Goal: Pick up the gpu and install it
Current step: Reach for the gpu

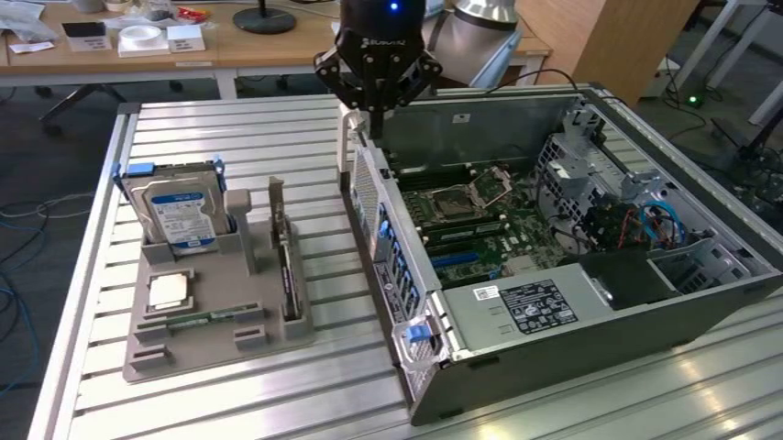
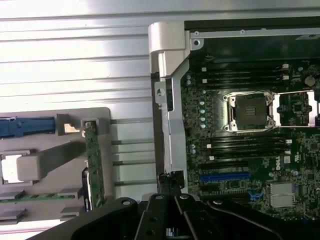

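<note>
The gpu (image 1: 286, 275) stands on edge in a slot of the grey holder tray (image 1: 196, 353), its silver bracket end pointing up. In the wrist view the gpu (image 2: 93, 165) appears as a thin green board edge beside the open computer case (image 2: 170, 130). My gripper (image 1: 372, 112) hangs over the case's back wall near its far corner, off to one side of the gpu. Its black fingers (image 2: 150, 220) are shut together with nothing between them. The gripper (image 2: 169, 192) sits just above the case's rear panel edge.
A hard drive (image 1: 181, 215) with a blue-white label stands at the tray's far end, with a processor chip (image 1: 168, 291) and a green memory stick (image 1: 202, 319) lying nearby. The motherboard (image 1: 471, 229) lies exposed inside the case, with a blue slot (image 2: 225, 176). Desks stand behind.
</note>
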